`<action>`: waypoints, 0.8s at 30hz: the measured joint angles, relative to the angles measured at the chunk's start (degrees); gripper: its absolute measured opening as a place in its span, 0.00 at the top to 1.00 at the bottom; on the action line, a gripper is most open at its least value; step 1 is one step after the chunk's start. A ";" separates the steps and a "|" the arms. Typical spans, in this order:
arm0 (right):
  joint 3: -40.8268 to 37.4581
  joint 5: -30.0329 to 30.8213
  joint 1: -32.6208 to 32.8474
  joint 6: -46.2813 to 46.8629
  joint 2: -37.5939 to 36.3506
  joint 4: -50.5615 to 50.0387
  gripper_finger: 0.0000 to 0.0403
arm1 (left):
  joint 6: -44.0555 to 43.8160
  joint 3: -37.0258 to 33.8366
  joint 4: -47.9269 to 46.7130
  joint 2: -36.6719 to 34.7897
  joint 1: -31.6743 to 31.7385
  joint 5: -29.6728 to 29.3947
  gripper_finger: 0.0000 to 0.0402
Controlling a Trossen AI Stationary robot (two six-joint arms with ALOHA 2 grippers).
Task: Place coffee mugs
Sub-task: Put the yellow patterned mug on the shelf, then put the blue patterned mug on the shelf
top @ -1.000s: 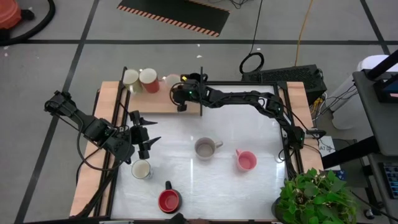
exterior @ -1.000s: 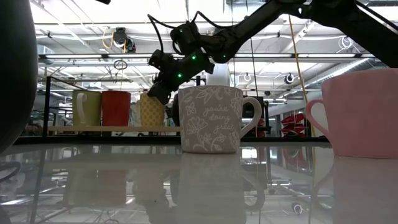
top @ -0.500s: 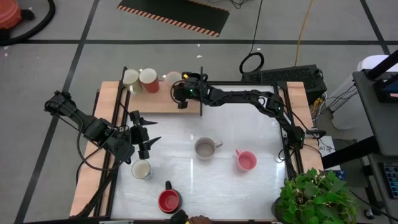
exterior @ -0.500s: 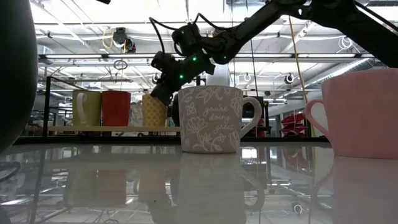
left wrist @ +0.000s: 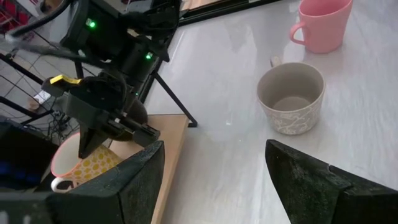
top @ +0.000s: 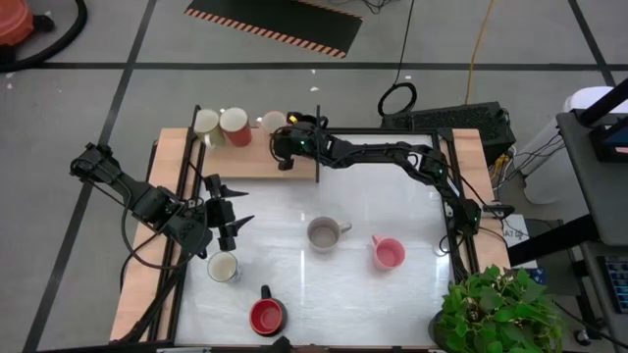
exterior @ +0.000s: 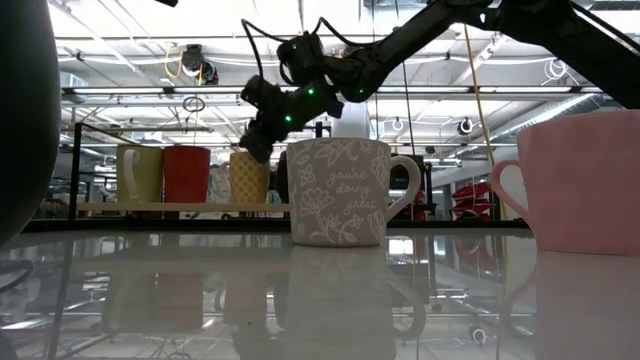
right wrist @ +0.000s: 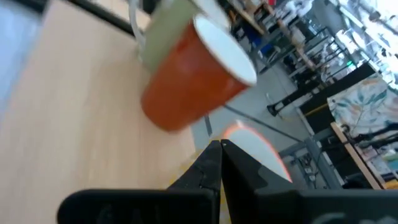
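A robotics lab or workshop inside an industrial hall — a white glossy worktable with pale wooden side boards stands on a grey concrete floor marked by dark lines. A black-and-orange striped hazard mat lies nearby; overhead, white steel roof trusses and metal shelving racks — a potted green plant sits at one corner.

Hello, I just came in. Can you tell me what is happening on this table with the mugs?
The right gripper is at the wooden shelf at the back, its fingers closed against the side of a yellow patterned mug standing beside the orange-red mug and the green mug. The left gripper waits open near the white mug. The grey, pink and red mugs stand on the table.
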 joint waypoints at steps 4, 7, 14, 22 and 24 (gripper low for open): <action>0.02 -0.12 1.01 2.13 -0.01 1.41 0.99 | 0.13 0.00 -0.21 0.00 0.00 0.00 0.30; 0.02 0.45 1.58 2.57 -0.02 0.74 0.99 | 0.13 0.00 -0.53 0.00 0.00 0.00 0.30; 0.02 1.00 5.42 4.99 -3.45 -9.90 0.99 | -0.11 0.00 -1.05 0.00 0.00 -0.01 0.30; -0.04 -0.87 10.12 14.65 -9.55 -32.44 0.99 | -2.24 0.00 -1.36 0.00 0.00 0.01 0.30; -0.43 -3.01 11.24 15.96 -11.43 -35.29 0.99 | -3.16 0.00 -1.36 0.00 0.00 0.00 0.30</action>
